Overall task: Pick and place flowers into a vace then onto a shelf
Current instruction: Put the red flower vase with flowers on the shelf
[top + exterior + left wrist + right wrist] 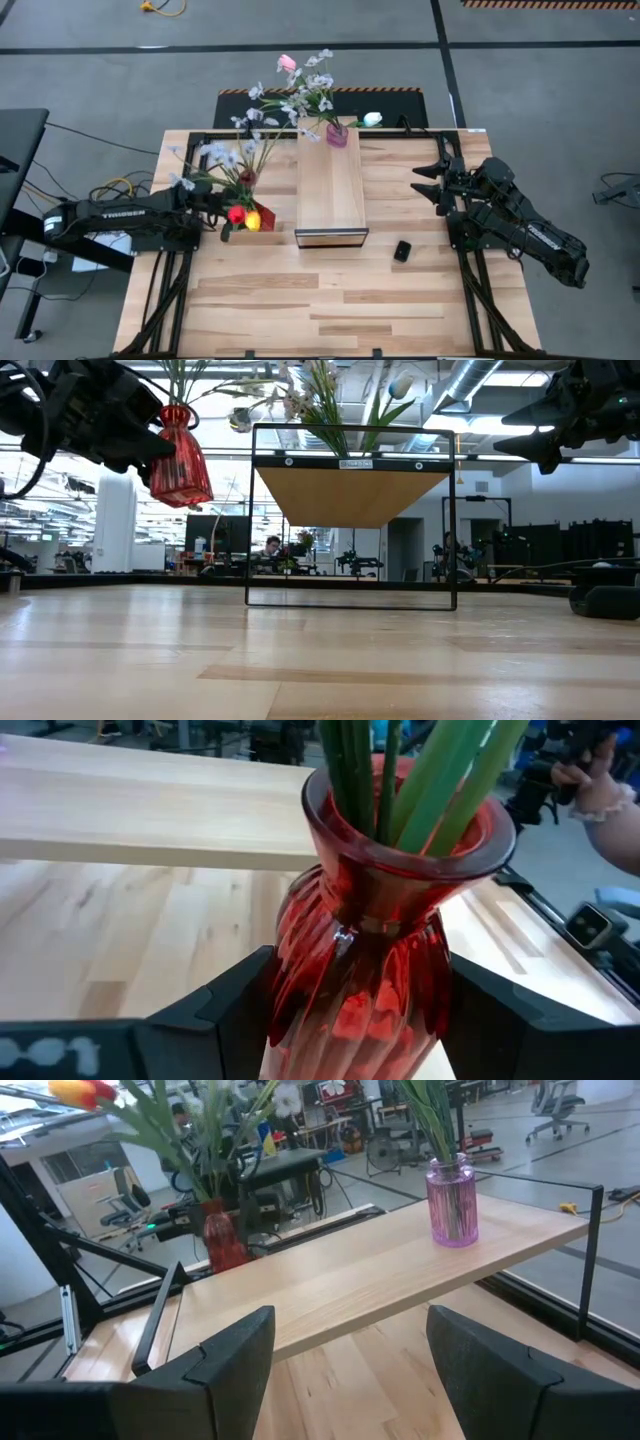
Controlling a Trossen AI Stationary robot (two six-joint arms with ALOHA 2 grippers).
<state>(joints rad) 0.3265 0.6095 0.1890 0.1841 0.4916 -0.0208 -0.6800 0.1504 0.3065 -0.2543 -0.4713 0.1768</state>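
A red ribbed glass vase (370,970) holds flowers (243,214): red and yellow tulips and pale blossom sprays on green stems (420,780). My left gripper (222,210) is shut on it, left of the shelf (330,190) and near the shelf's near end. The shelf is a light-wood plank on a thin black frame. A purple vase (337,133) with more flowers stands on its far end. My right gripper (425,185) waits open at the table's right, touching nothing. My left gripper pinches the red vase's ribbed body (290,990), below the neck, between its two fingers (235,1005). The fingers come level from the table's left. The vase (180,460) hangs clear of the table, nearly upright, with the stems rising out of its mouth.
A small black object (402,250) lies on the table right of the shelf's near end. A person's hand (605,790) shows beyond the table in the left wrist view. Bare wood lies along the table's near side (320,310).
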